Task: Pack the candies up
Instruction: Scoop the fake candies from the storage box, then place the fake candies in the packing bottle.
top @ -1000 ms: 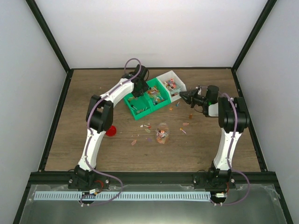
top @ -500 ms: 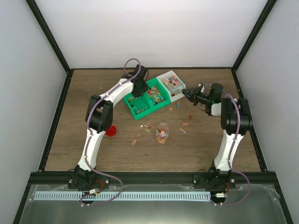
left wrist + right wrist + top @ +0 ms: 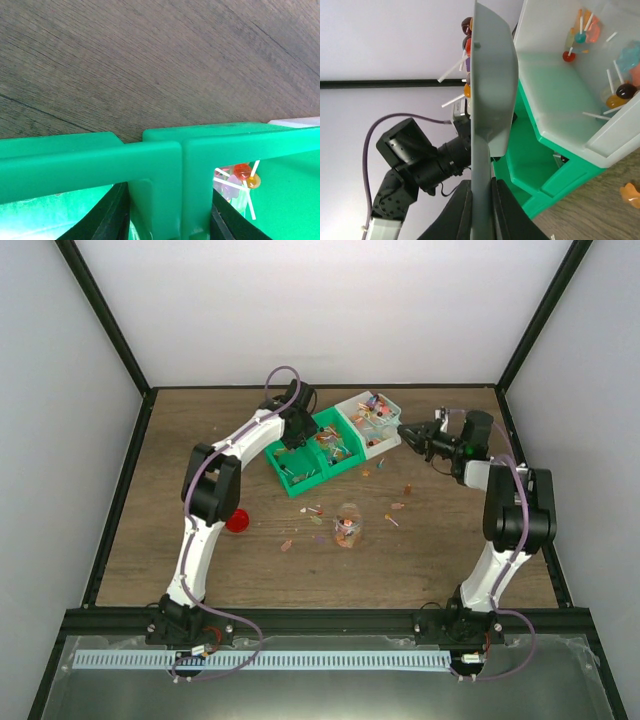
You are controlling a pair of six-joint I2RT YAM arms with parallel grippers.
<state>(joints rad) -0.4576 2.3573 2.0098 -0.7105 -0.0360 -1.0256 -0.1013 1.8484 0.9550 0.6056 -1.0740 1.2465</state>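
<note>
2 arms reach over a brown wood-grain table (image 3: 200,430) with a matt surface.

Largest item: a green bin (image 3: 300,478) of smooth moulded plastic, rectangular and split by dividers. The left gripper (image 3: 170,220) is clamped on it, with 1 black finger (image 3: 112,215) on each side of a wall junction.

A white bin (image 3: 555,100) of glossy translucent plastic sits against the green bin's right end.

A scoop (image 3: 487,90) shows edge-on in the right wrist view as a thin, flat, grey blade. The right gripper (image 3: 408,432) pinches its handle, jaws pressed nearly together.

A clear round jar (image 3: 347,523) stands near the table centre. A round red lid (image 3: 236,521) lies well apart to its left.

The candies (image 3: 622,91) are small glossy balls on thin white sticks in orange, red, dark purple and blue. They are found in 5 places:
- in the white bin
- bunched along the scoop's far edge
- in a green compartment
- inside the jar
- loose on the wood between jar and bins

Change against 1 second earlier: the right gripper has drawn rightward and toward the far side, and its elbow has swung out to the right. The left arm, both bins, the jar and the lid are unmoved.
</note>
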